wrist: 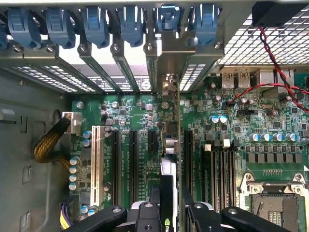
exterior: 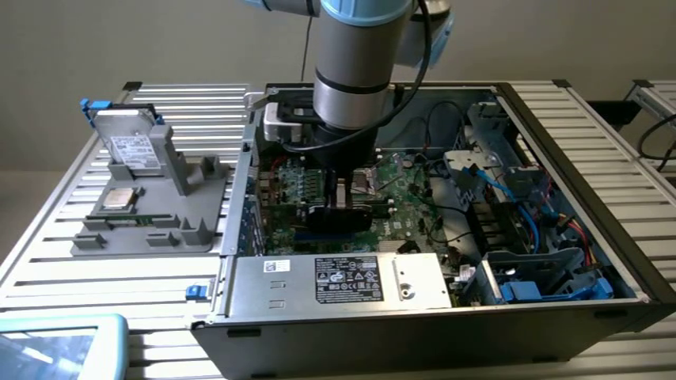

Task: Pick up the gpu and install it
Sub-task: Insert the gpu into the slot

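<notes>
In the exterior view, your pincer (exterior: 340,207) gripped the gpu (exterior: 340,217) upright at frame centre, inside the case (exterior: 423,348) over the motherboard (exterior: 407,186). In the wrist view, you held it edge-on, parallel to the expansion slots (wrist: 133,164), likely for seating.

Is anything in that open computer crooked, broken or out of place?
Nothing stands out. The graphics card sits straight between the jaws above the green board, and no part looks cracked or loose.
</notes>
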You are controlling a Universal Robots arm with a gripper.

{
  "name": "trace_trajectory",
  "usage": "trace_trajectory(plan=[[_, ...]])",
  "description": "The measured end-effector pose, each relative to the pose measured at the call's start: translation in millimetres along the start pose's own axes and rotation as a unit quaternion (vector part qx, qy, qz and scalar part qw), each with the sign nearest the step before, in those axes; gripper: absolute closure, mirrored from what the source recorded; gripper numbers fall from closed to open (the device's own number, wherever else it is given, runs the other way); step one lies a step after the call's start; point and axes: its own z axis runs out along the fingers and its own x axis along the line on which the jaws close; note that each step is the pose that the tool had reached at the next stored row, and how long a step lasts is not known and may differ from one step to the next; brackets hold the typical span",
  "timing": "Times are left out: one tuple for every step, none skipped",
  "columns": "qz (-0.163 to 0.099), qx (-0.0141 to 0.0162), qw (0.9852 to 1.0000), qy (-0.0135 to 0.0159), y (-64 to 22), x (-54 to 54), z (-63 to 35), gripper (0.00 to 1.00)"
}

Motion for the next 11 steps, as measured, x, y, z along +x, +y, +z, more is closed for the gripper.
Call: trace_trajectory(plan=[[0.000, 0.0000, 1.0000, 0.0000, 0.4, 0.0, 0.1, 0.73], [0.000, 0.0001, 1.0000, 0.0000, 0.9, 0.0, 0.4, 0.73], [0.000, 0.0000, 1.0000, 0.0001, 1.3, 0.1, 0.5, 0.73], [0.000, 0.0000, 1.0000, 0.0001, 1.8, 0.1, 0.6, 0.73], [0.000, 0.0001, 1.0000, 0.0001, 2.3, 0.1, 1.0, 0.73], [0.000, 0.0000, 1.0000, 0.0001, 2.5, 0.1, 1.3, 0.73], [0.000, 0.0000, 1.0000, 0.0002, 2.6, 0.1, 1.4, 0.73], [0.000, 0.0000, 1.0000, 0.0002, 2.7, 0.1, 1.5, 0.73], [0.000, 0.0000, 1.0000, 0.0002, 2.7, 0.1, 1.5, 0.73], [0.000, 0.0000, 1.0000, 0.0002, 2.8, 0.1, 1.9, 0.73], [0.000, 0.0000, 1.0000, 0.0001, 2.8, 0.1, 2.1, 0.73]])
